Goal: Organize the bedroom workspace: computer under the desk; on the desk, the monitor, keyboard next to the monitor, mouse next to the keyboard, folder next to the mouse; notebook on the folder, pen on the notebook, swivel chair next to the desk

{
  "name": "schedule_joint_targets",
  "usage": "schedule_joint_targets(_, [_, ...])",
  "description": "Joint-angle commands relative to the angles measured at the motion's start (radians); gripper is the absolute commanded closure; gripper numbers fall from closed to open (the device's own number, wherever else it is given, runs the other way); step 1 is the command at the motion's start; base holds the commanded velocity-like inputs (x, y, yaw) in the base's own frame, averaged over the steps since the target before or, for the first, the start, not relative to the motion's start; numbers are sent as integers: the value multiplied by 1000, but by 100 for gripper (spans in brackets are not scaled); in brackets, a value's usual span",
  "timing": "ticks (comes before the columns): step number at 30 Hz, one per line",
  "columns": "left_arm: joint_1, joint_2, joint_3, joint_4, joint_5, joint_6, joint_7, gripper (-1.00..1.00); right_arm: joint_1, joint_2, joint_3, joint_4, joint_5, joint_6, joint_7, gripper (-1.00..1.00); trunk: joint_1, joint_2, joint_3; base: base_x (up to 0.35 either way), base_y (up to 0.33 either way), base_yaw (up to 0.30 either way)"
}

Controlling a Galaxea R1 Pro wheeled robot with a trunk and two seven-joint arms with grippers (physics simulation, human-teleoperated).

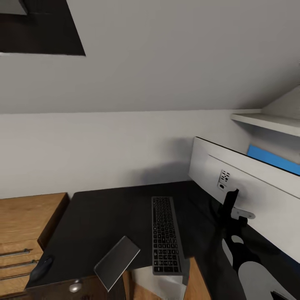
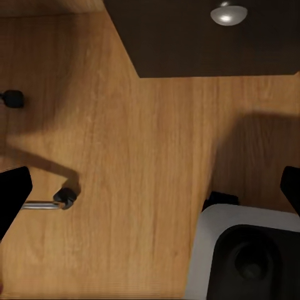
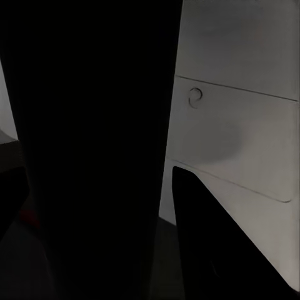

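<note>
Keyboard [image 1: 166, 235] on desk [image 1: 100, 216]; monitor [image 1: 254, 196] right; mouse [image 1: 41, 266] perhaps left.

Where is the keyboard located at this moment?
In the head view, the keyboard lies on the black desk, left of the monitor, its near end overhanging the desk edge.

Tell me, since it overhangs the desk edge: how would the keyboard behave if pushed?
The keyboard looks slim, flat and rigid, so it would probably slide as one piece across the desk. Its near end overhangs, so a pull toward the edge might tip it off.
</note>
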Motion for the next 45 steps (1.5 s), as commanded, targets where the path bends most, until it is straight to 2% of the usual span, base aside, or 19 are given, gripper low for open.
schedule_joint_targets(1, [-1, 0, -8, 1, 8, -3, 0, -100, -2, 0, -8, 1, 6, -5, -5, 100, 0, -1, -1, -227, 0, 0])
schedule_joint_targets(45, [-1, 0, -8, 1, 8, -3, -1, -100, -2, 0, -4, 1, 6, -8, 1, 100, 0, -1, -1, -256, 0, 0])
